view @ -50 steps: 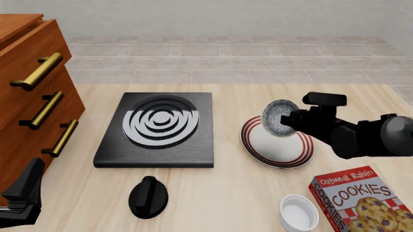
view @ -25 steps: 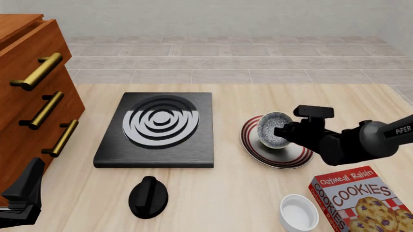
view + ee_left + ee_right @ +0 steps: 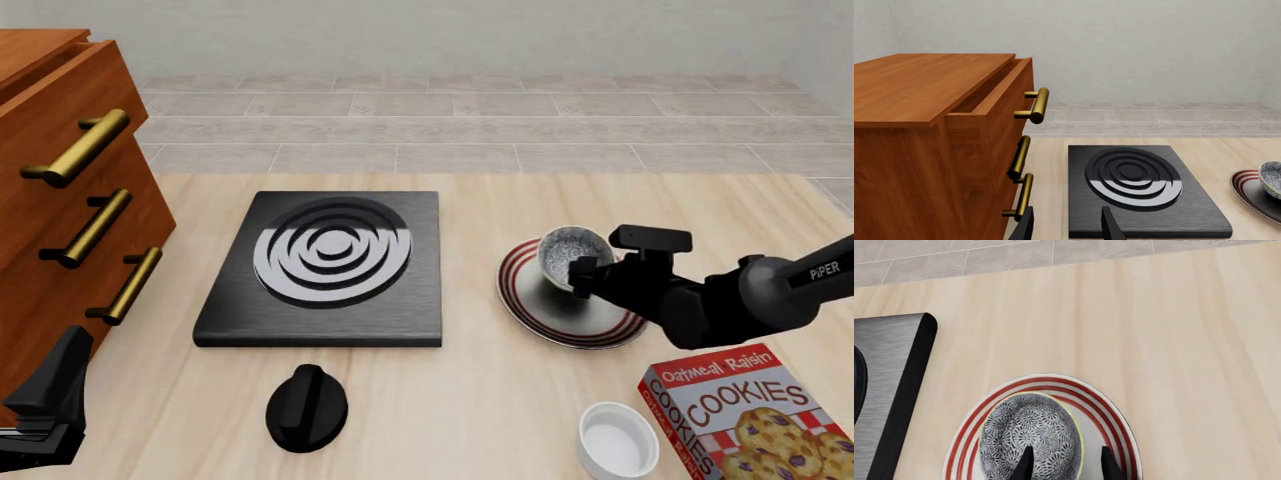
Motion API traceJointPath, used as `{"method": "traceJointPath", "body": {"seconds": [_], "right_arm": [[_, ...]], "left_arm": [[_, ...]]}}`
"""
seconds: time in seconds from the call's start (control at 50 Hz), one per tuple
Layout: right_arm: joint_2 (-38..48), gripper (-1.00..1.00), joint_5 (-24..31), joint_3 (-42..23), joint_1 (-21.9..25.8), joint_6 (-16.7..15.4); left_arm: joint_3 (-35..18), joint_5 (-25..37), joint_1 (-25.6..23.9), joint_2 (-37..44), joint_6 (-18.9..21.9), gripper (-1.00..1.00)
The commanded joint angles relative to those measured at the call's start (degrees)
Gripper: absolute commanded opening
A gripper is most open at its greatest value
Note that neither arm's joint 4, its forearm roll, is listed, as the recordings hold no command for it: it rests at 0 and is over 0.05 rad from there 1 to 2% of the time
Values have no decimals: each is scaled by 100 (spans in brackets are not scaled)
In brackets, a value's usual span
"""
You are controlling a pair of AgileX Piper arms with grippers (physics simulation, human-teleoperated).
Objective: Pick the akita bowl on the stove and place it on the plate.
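The grey-and-white speckled akita bowl point(image 3: 567, 256) sits on the red-striped plate point(image 3: 587, 335), to the right of the stove point(image 3: 327, 265), whose burner rings are bare. My right gripper point(image 3: 583, 272) is open at the bowl's near-right side. In the right wrist view its fingertips point(image 3: 1026, 465) straddle the rim of the bowl point(image 3: 1031, 432), which rests inside the plate point(image 3: 1047, 382). My left gripper point(image 3: 47, 400) is open and empty at the table's near left corner, far from the bowl. The left wrist view shows the stove point(image 3: 1134, 180) and part of the bowl point(image 3: 1273, 177).
A wooden drawer cabinet point(image 3: 67, 200) with brass handles stands at the left, its top drawer slightly open. A black oval knob point(image 3: 307, 405) lies in front of the stove. A plain white cup point(image 3: 618, 440) and a cookies box point(image 3: 747, 415) sit at the near right.
The right gripper has lowered the tilted bowl onto the plate. The bowl now sits more upright, and the fingers stand apart around its rim. The left arm has not moved.
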Motion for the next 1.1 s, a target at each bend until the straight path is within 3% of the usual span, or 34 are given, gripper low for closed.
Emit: {"method": "traceJointPath", "body": {"seconds": [0.02,0.28,0.52,0.74,0.86,1.1], "right_arm": [[-302,100,133,56,-32,33],[-1168,100,593,97,-21,-115],[-1707,100,689,320,-67,-220],[-2703,100,1002,608,94,-254],[-3321,100,1288,755,223,-203],[-5128,100,2322,1058,407,-591]], "left_arm": [[0,0,0,0,0,100],[0,0,0,0,0,100],[0,0,0,0,0,100],[0,0,0,0,0,100],[0,0,0,0,0,100],[0,0,0,0,0,100]]}}
